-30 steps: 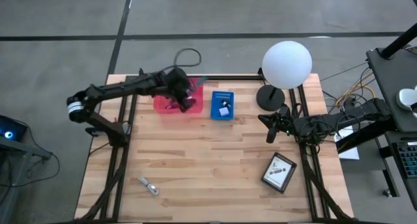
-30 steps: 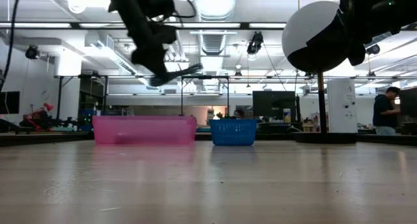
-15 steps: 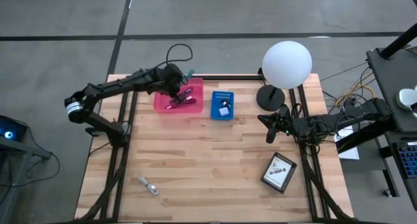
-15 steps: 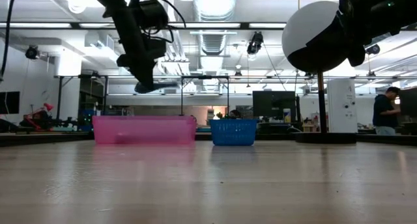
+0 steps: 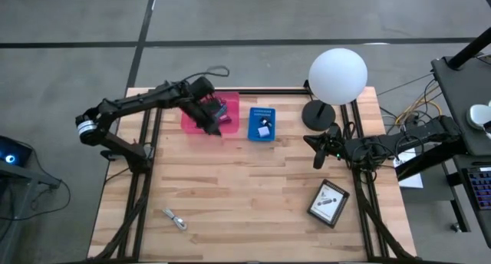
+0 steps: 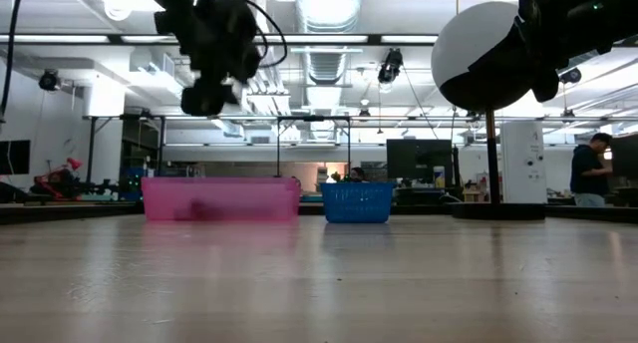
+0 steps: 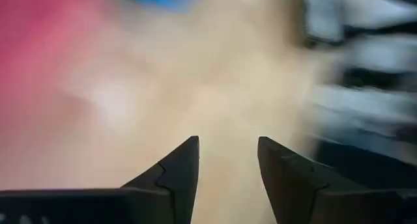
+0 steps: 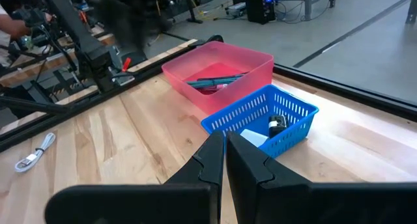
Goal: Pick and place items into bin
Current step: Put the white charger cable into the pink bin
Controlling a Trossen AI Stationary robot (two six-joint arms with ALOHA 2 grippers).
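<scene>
My left gripper (image 5: 214,128) hangs open and empty over the near edge of the pink bin (image 5: 192,118), above the bin in the low view (image 6: 204,99). Its wrist view (image 7: 226,160) is blurred and shows nothing between the fingers. Teal and magenta pens (image 8: 212,81) lie in the pink bin (image 8: 221,64). The blue bin (image 5: 261,124) holds a small black thing and a white block (image 8: 270,127). A coiled white cable (image 5: 175,218) lies at the near left. A dark-framed white card (image 5: 328,202) lies at the near right. My right gripper (image 5: 316,152) waits shut by the lamp base.
The white globe lamp (image 5: 337,76) stands on its black base (image 5: 317,113) at the far right, close to my right arm. Bare wood lies in the table's middle between the bins and the near edge. A black cable (image 5: 217,70) loops behind the pink bin.
My left gripper has swung about over the pink bin, toward the table's near edge, and has turned. The teal pen that stuck out of its fingers a second ago no longer shows in them.
</scene>
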